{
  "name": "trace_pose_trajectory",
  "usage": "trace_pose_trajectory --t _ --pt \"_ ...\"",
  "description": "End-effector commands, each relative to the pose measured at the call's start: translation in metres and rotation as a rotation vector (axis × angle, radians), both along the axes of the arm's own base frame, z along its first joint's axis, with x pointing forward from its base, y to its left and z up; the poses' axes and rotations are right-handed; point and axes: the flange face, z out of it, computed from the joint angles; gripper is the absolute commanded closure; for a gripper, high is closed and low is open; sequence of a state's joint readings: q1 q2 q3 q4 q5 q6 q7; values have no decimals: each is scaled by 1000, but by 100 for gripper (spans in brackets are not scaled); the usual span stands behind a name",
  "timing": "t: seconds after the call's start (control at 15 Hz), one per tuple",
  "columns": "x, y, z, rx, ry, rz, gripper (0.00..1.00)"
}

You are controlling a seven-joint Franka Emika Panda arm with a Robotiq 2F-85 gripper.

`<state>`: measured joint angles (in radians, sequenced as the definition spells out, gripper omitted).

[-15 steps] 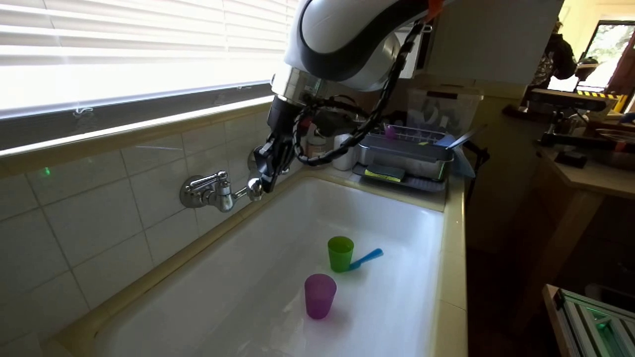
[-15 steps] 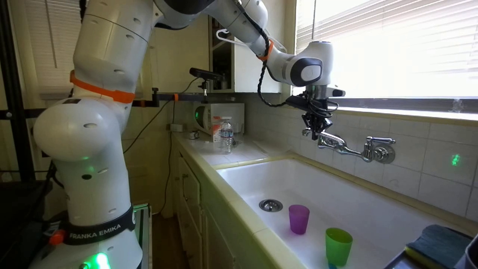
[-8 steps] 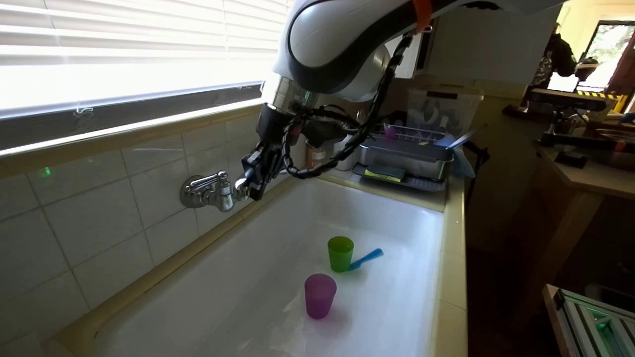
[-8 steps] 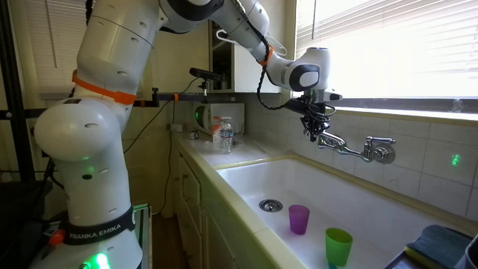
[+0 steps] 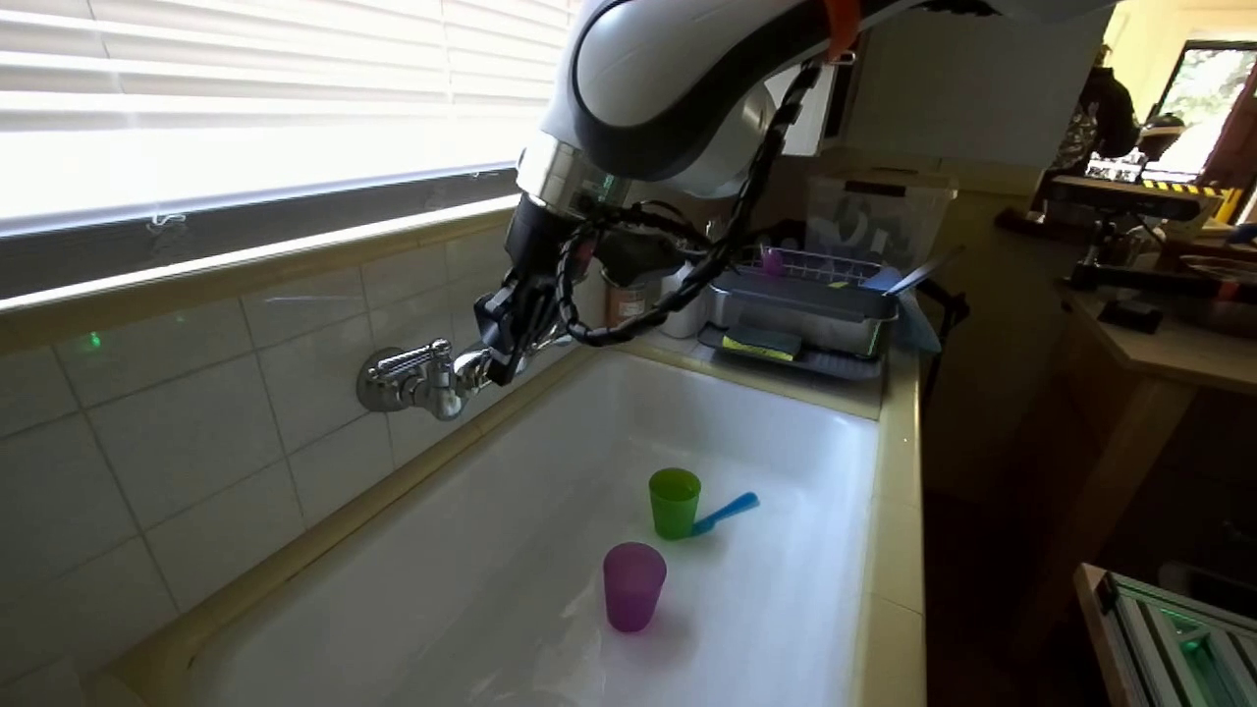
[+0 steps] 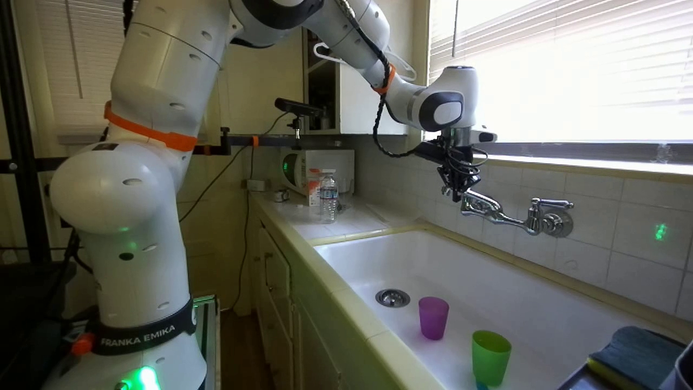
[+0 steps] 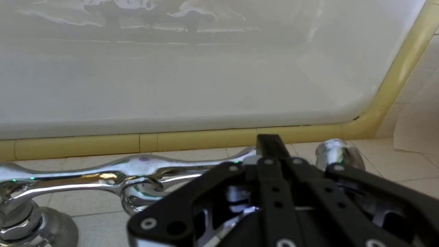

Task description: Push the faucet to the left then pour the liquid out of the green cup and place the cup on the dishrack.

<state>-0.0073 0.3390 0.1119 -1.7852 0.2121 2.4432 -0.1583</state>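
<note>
One robot arm (image 5: pixel 678 98) had shifted left in one exterior view over the last second, then nearly stalled. Likely meant the push was in hand; pouring and placing hadn't begun. Sink (image 5: pixel 462 579) ran below and to the right. Dishrack (image 5: pixel 791 299) stood past the sink's far end in an exterior view, already loaded, so room for a cup looked doubtful. Faucet (image 5: pixel 434 381), at left, showed no clear swing; partly hidden. Gripper (image 5: pixel 504 363) hung at the faucet, jaws closed together, holding nothing; contact unclear. Green cup (image 5: pixel 675 504) stood upright in the sink, well apart from the gripper; liquid not discernible. Purple cup (image 5: pixel 633 586) stood just nearer, probably crowding the pick. Blue utensil (image 5: pixel 727 513) lay touching or just beside the green cup's base, a likely snag.
</note>
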Motion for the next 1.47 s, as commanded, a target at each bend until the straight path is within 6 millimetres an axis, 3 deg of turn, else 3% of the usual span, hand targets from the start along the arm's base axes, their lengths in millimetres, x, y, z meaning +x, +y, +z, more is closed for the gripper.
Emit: trace_pose_trajectory --t 0.0,0.47,0.8,0.87,1.0,1.4 --pt "-19 -11 17 -23 8 -3 100" --pt "-73 -63 34 -93 103 -54 100" --pt "-106 -110 13 -116 174 -130 97" --pt "-111 -120 6 -120 181 -150 92" --pt "-120 -143 -12 -124 194 -200 68" --pt "-134 -210 -58 -67 179 -374 24"
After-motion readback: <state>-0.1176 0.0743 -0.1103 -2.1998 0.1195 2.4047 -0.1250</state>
